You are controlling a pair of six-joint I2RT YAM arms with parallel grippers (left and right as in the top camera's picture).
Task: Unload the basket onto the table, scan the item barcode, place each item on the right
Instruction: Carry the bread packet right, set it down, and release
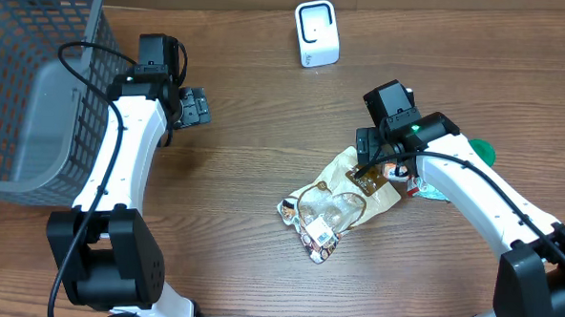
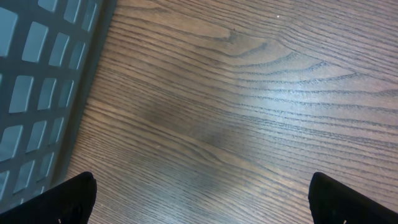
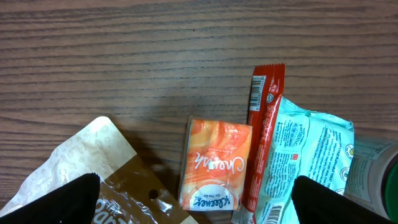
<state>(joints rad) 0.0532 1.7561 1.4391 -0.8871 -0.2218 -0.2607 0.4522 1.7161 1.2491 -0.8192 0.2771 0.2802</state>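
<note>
**A:** From overhead: the left gripper (image 1: 194, 108) hangs over bare table (image 1: 253, 176), just beside the grey basket (image 1: 28, 80). Nothing is in it.

**B:** And the white scanner (image 1: 317, 33) stands upright at the far edge, well apart from both arms.

**A:** The right gripper (image 1: 370, 160) sits over the far-right end of the brown-and-clear bag (image 1: 333, 207), which lies flat mid-table. From up here I can't tell whether it's touching.

**B:** There's a green-lidded container (image 1: 479, 149) just behind that arm.

**A:** On the left wrist camera, both fingertips (image 2: 68, 200) sit in the bottom corners, spread wide. There's only wood grain between them, and the basket's mesh wall (image 2: 37, 81) runs up the left.

**B:** So those jaws are fully apart and holding nothing.

**A:** On the right wrist camera, the fingers (image 3: 62, 200) are wide as well, one in each bottom corner.

**B:** Between them is an orange tissue pack (image 3: 214, 163), lying flat on the table.

**A:** The bag's brown corner comes in from the lower left, near the pack. Just to the pack's right is a red bar wrapper (image 3: 265, 124), lying lengthwise with a barcode at its top end.

**B:** A pale blue packet (image 3: 306, 162) overlaps the wrapper's right side, and the container's edge is at far right.

**A:** The jaws are gaping and gripping none of it.
</note>
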